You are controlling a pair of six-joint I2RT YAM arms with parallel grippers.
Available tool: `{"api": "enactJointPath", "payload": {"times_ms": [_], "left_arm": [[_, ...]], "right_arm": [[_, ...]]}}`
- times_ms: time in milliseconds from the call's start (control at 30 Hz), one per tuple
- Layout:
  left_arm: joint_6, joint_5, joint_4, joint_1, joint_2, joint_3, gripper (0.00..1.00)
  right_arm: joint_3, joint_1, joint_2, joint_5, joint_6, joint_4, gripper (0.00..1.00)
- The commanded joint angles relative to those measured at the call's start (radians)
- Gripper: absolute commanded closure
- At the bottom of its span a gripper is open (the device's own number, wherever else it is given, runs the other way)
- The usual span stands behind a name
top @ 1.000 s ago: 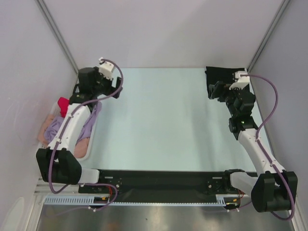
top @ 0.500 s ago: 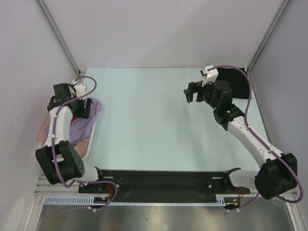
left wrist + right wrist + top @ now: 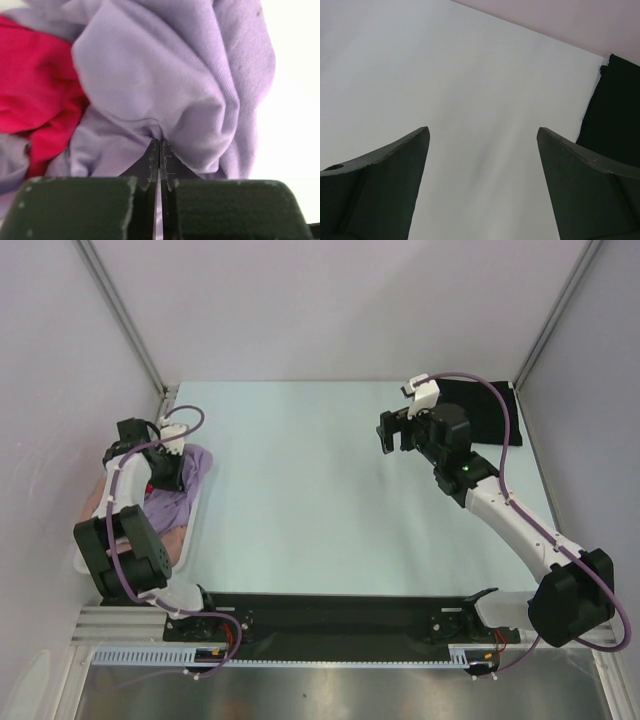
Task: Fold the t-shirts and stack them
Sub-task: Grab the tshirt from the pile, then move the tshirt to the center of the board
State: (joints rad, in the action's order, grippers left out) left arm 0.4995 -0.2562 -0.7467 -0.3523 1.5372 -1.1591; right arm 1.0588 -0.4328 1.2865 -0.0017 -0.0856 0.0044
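Note:
A crumpled lavender t-shirt [image 3: 192, 472] lies on top of the pile in the white basket [image 3: 191, 532] at the left edge. My left gripper [image 3: 165, 472] is down in that pile, and in the left wrist view it [image 3: 160, 143] is shut on a fold of the lavender t-shirt [image 3: 165, 75]. A magenta-red t-shirt [image 3: 35, 100] lies beside that fold. Peach-pink cloth [image 3: 176, 536] shows at the basket's near end. The black t-shirt [image 3: 488, 412] lies folded flat at the far right corner. My right gripper [image 3: 392, 432] hovers open over bare table, left of the black t-shirt [image 3: 617, 115].
The pale table [image 3: 320, 490] is walled in by grey panels at the back and both sides. A black rail [image 3: 340, 612] with the arm bases runs along the near edge.
My left gripper has dropped into the basket and closed on the lavender t-shirt. My right arm has swung left, away from the black t-shirt, still open.

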Motion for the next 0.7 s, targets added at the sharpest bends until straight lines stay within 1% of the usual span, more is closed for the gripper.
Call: {"api": "enactJointPath", "payload": {"times_ms": [0,133,200,267,300,333,400,433,467,500,533,567,600,633,667], "left_arm": [[-0.033,0.021,-0.006,-0.002,-0.092,-0.075,1.0],[-0.049,0.026,-0.026,0.004,-0.166,-0.189,1.0],[-0.055,-0.006,-0.055,0.016,-0.199,-0.292,1.0],[-0.058,-0.041,-0.069,0.064,-0.219,-0.361,1.0],[-0.053,-0.058,-0.081,0.093,-0.229,-0.431,1.0],[-0.044,-0.078,-0.089,0.17,-0.244,-0.465,1.0],[-0.029,-0.069,-0.108,0.277,-0.253,-0.565,1.0],[-0.021,-0.074,-0.118,0.399,-0.253,-0.602,1.0],[-0.018,-0.083,-0.131,0.455,-0.25,-0.682,1.0],[-0.012,-0.097,-0.163,0.505,-0.244,-0.73,1.0],[-0.012,-0.135,-0.186,0.603,-0.218,-0.781,1.0],[-0.012,-0.138,-0.209,0.649,-0.203,-0.895,1.0],[-0.018,-0.135,-0.259,0.741,-0.183,-0.956,1.0],[-0.018,-0.132,-0.279,0.784,-0.169,-1.011,1.0],[-0.018,-0.124,-0.293,0.824,-0.148,-1.1,1.0]], "right_arm": [[0.041,-0.006,-0.009,0.035,-0.019,0.008,0.06],[0.041,-0.007,-0.01,0.029,0.003,0.019,0.05],[0.043,-0.007,-0.019,0.025,0.026,0.025,0.05],[0.041,-0.011,-0.026,0.023,0.043,0.032,0.05],[0.041,-0.012,-0.032,0.023,0.052,0.034,0.05],[0.041,-0.015,-0.044,0.022,0.073,0.039,0.05],[0.041,-0.017,-0.059,0.017,0.081,0.052,0.05],[0.041,-0.017,-0.078,0.011,0.117,0.054,0.05],[0.041,-0.018,-0.087,0.011,0.125,0.055,0.05],[0.043,-0.017,-0.096,0.011,0.133,0.054,0.05],[0.044,-0.017,-0.107,-0.015,0.138,0.049,0.05],[0.05,-0.017,-0.13,-0.015,0.142,0.034,0.04],[0.052,-0.017,-0.144,-0.015,0.144,0.023,0.04],[0.053,-0.017,-0.157,-0.012,0.142,0.013,0.04],[0.053,-0.015,-0.183,-0.008,0.139,0.0,0.04]]}}
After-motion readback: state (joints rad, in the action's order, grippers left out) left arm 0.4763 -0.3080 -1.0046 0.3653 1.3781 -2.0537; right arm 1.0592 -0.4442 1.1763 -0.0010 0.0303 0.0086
